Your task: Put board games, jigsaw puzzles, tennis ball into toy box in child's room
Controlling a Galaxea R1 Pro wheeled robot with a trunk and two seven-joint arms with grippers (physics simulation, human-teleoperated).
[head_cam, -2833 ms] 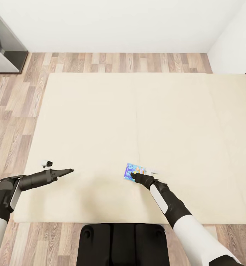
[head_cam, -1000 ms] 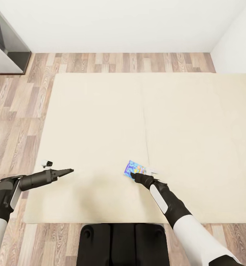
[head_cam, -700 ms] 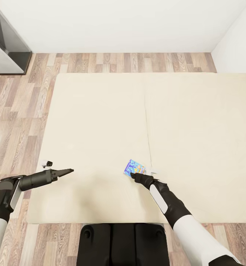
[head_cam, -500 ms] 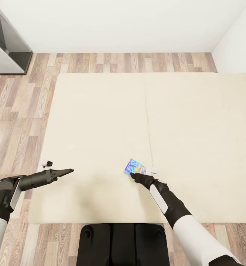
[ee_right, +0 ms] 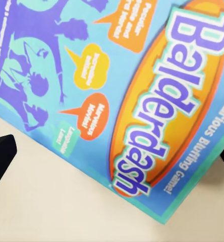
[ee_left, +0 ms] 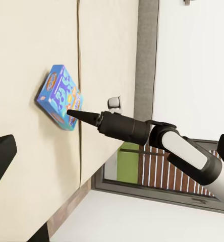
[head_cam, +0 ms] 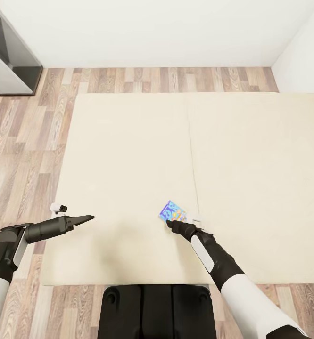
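Beige mattress of the bed spreads across most of the head view, wood-plank floor to its left and along the far side, under a white wall. At far left stands a dark-grey cabinet. Near the mattress's front edge lies the blue game box — "Balderdash" reads on its lid in the right wrist view. Right gripper sits at the box's near edge, seemingly touching it; I cannot tell how its jaws stand. Left gripper hangs over the bed's near left part, well apart from the box — jaws wide open, holding nothing.
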